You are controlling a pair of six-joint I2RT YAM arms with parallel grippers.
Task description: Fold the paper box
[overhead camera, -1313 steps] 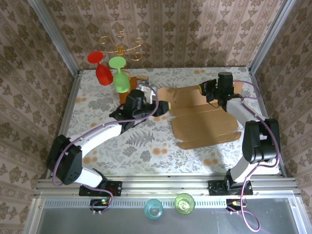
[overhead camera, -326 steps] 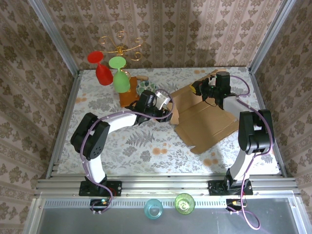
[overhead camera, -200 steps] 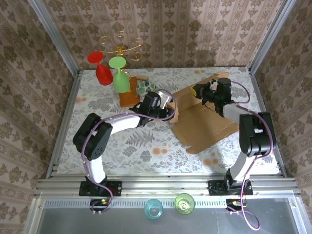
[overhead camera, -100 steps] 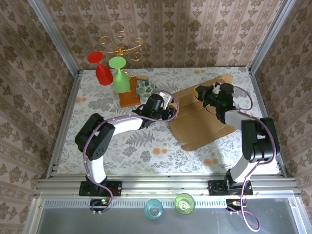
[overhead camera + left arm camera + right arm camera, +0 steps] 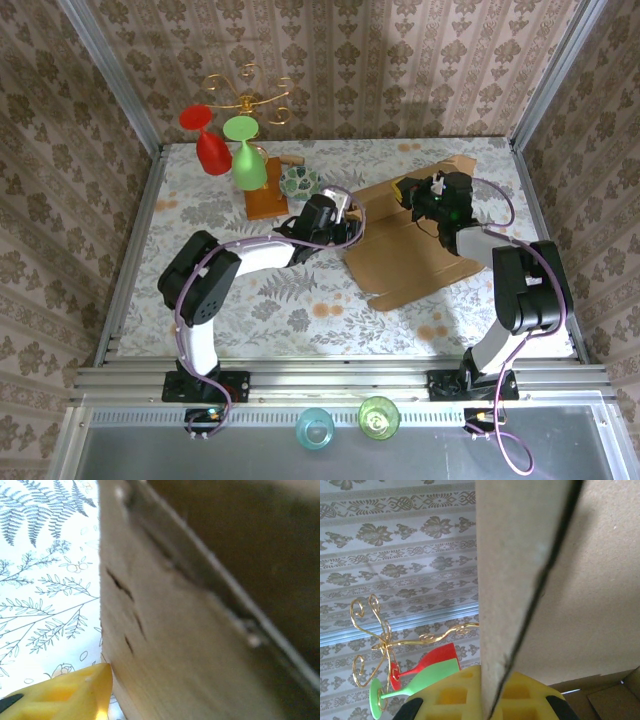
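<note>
Swung round since the earliest top view, the paper box (image 5: 415, 255) no longer lies square on the surface (image 5: 154, 262). It has turned anticlockwise, and its far flap is lifted.

The folding looks barely begun. The box is mostly an open brown sheet, lying right of the surface's centre, toward 3 o'clock. One flap is raised at its 12 o'clock edge. No walls stand along the near edge and nothing is closed, so most creases appear left to fold.

The left arm rises from its base at 7 o'clock and bends sharply at the elbow. Its forearm runs low toward 3 o'clock. The left hand (image 5: 345, 228) sits at the sheet's 9 o'clock edge. Its wrist camera shows one yellow finger (image 5: 70, 695) just beside a cardboard panel that stands close to the lens. The other finger is hidden, but this hand is part open. I cannot tell whether it grips the panel.

The right arm rises from its base at 5 o'clock and folds back at the elbow. It reaches toward 11 o'clock, to the raised flap. The right hand (image 5: 410, 190) is fully closed, pinching that flap. In its wrist view the cardboard edge runs straight down into the yellow fingers (image 5: 450, 695).
</note>
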